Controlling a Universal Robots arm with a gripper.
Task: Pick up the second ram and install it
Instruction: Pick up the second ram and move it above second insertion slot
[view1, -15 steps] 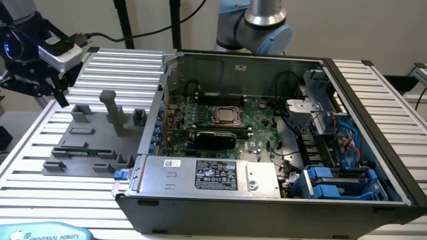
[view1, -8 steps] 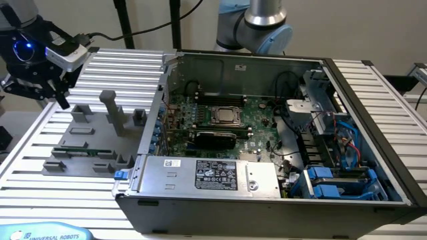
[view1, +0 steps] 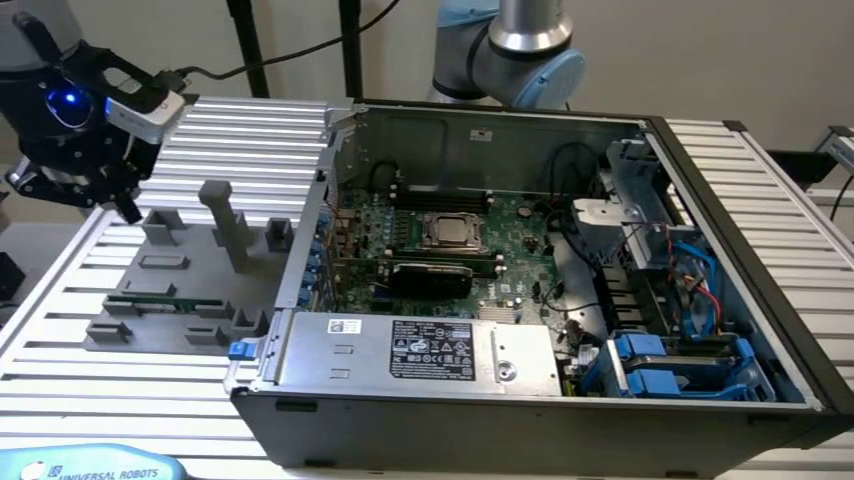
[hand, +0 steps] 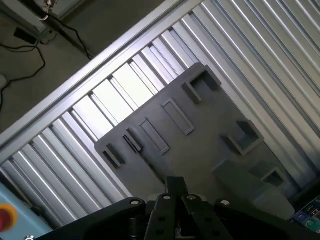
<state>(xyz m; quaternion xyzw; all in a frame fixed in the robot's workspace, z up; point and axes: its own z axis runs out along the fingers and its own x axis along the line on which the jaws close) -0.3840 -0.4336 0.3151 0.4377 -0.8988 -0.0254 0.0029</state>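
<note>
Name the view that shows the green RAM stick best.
The exterior view: the RAM stick lies green along its length in the grey fixture. The wrist view looks down on the fixture's slots; I cannot pick it out there.

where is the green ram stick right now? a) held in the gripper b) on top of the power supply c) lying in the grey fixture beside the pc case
c: the ram stick lies in the grey fixture, with the gripper up above it.

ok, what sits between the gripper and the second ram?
Exterior view: low grey plastic blocks lie between the black gripper and the thin green ram stick.
</note>
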